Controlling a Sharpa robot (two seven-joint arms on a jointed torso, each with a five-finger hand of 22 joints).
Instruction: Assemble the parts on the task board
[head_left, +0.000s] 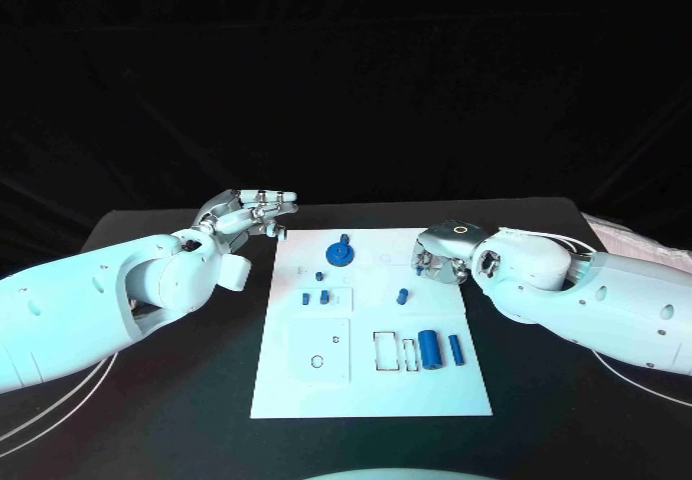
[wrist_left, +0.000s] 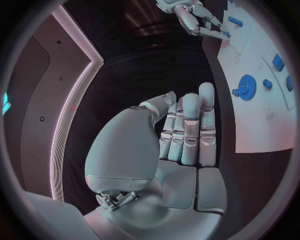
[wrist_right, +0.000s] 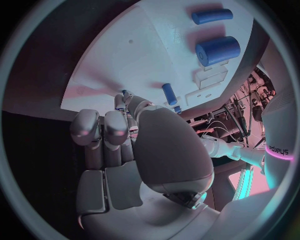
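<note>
One white task board (head_left: 372, 385), two hands, one blue gear (head_left: 340, 253), two blue cylinders, several small blue pegs.

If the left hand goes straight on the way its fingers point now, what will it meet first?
The left hand, off the board's far left corner, points across its far edge. The way looks free at first; probably it passes behind the blue gear, then nears the right hand. Depth is unclear.

task board (head_left: 372, 395) mid-table, parts (head_left: 427, 349) on it
</note>
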